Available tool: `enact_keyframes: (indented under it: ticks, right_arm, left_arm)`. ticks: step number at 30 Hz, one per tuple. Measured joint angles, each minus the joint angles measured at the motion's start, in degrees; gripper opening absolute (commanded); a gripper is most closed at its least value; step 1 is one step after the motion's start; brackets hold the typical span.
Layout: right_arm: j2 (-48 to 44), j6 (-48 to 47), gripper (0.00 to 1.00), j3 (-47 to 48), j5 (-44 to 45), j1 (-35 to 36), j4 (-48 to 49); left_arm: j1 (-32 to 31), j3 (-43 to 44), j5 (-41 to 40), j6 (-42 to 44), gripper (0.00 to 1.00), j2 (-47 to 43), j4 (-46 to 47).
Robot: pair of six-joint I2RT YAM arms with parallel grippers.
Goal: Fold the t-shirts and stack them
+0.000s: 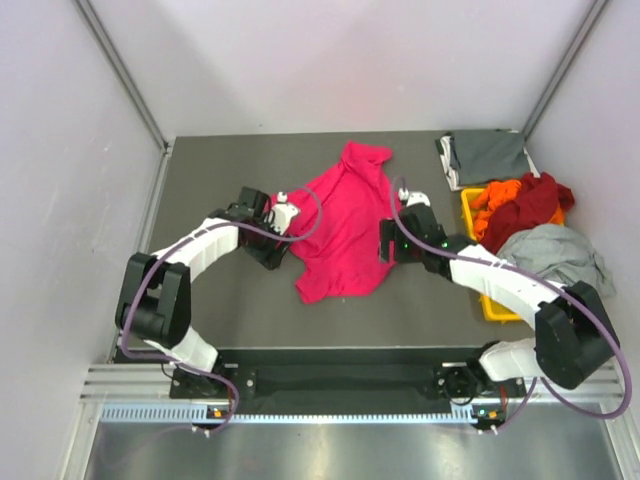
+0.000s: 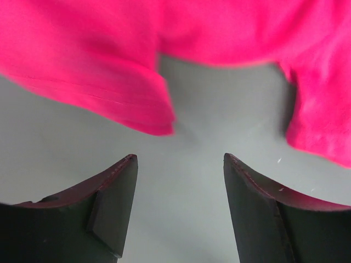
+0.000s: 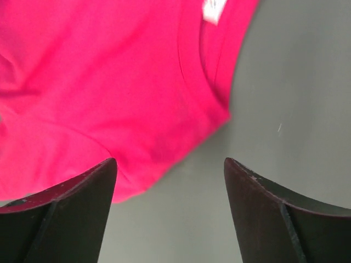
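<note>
- The pink shirt (image 1: 345, 225) lies crumpled and unfolded in the middle of the table, one end bunched up toward the far wall and the wider end spread toward the arms.
- Its white label (image 3: 214, 8) shows inside the neckline in the right wrist view; the collar edge lies flat on the table there.
- The left gripper (image 2: 180, 156) sits at the shirt's left edge with its jaws wide apart. Only bare table shows between them, and a fold of pink cloth lies just beyond the tips.
- The right gripper (image 3: 170, 160) sits at the shirt's right edge, jaws spread just as wide and gripping nothing. Its left finger (image 3: 82, 203) is over the shirt's edge and the other is over bare table.
- A dark grey shirt (image 1: 487, 157) lies folded flat in the far right corner of the table.
- Just in front of it stands a yellow bin (image 1: 468, 205) against the right side, with an orange shirt (image 1: 497, 193) and a red shirt (image 1: 537, 205) heaped in it, and a light grey shirt (image 1: 555, 255) draped over its nearer part.
- The table (image 1: 230, 310) is a matte dark grey sheet, smooth, with a few pale specks seen up close.
- Plain pale walls (image 1: 70, 150) close it in on three sides, with metal strips running up the two far corners.
- A slotted aluminium rail (image 1: 340, 410) runs along the near edge, where both arm bases are bolted.
</note>
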Motion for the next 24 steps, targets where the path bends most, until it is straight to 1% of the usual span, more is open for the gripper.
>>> enact_keyframes:
  ticks: [4, 5, 6, 8, 10, 11, 12, 13, 14, 15, 16, 19, 21, 24]
  right_arm:
    - [-2.10, 4.94, 0.72, -8.52, 0.87, 2.34, 3.72]
    - [-2.10, 6.08, 0.70, -10.03, 0.92, 2.71, 4.61]
    - [-2.10, 7.30, 0.67, -11.45, 0.87, 3.08, 5.38]
    - [-2.05, 9.22, 0.65, -13.14, 0.66, 3.65, 6.99]
    - [-1.79, 10.88, 0.61, -14.32, -0.17, 4.35, 9.42]
    - [-1.42, 11.69, 0.57, -14.58, -0.76, 4.55, 10.60]
    - [-0.83, 12.17, 0.42, -14.69, -1.40, 4.72, 11.91]
    - [0.04, 12.55, 0.32, -14.88, -2.40, 4.83, 13.68]
    - [1.05, 13.16, 0.21, -14.88, -3.23, 4.92, 15.08]
    - [2.21, 13.73, 0.01, -14.88, -4.04, 4.98, 16.52]
    - [2.93, 14.12, 0.00, -14.91, -4.83, 5.03, 17.40]
    - [3.02, 15.10, 0.00, -15.19, -5.77, 4.98, 18.67]
    - [1.49, 15.02, 0.00, -15.30, -6.14, 4.39, 18.03]
    - [-4.98, 13.81, 0.00, -15.19, -5.60, 3.28, 14.34]
  left_arm:
    - [-2.19, -2.93, -4.83, 1.01, 0.69, 0.22, 1.03]
    - [-2.25, -2.93, -5.77, 1.03, 0.69, 0.52, 1.88]
    - [-2.27, -2.91, -6.91, 1.01, 0.69, 1.01, 3.28]
    - [-2.40, -2.80, -8.35, 0.96, 0.68, 2.27, 5.27]
    - [-2.64, -2.69, -9.35, 0.94, 0.66, 3.91, 7.15]
    - [-2.84, -2.69, -9.73, 0.94, 0.61, 4.96, 8.11]
    - [-3.04, -2.38, -9.77, 0.79, 0.57, 5.66, 8.31]
    - [-3.17, -1.90, -10.03, 0.63, 0.48, 6.12, 9.27]
    - [-3.26, -1.46, -10.12, 0.44, 0.25, 6.78, 9.86]
    - [-3.34, -0.85, -10.08, -0.02, 0.15, 7.34, 10.19]
    - [-3.41, -0.61, -10.45, -0.02, 0.00, 7.76, 10.95]
    - [-3.45, -0.50, -11.30, -0.13, 0.00, 7.87, 11.06]
    - [-2.97, -0.48, -11.13, -0.13, 0.00, 7.28, 10.34]
    - [-0.22, -0.20, -8.55, -0.09, 0.00, 4.11, 6.88]
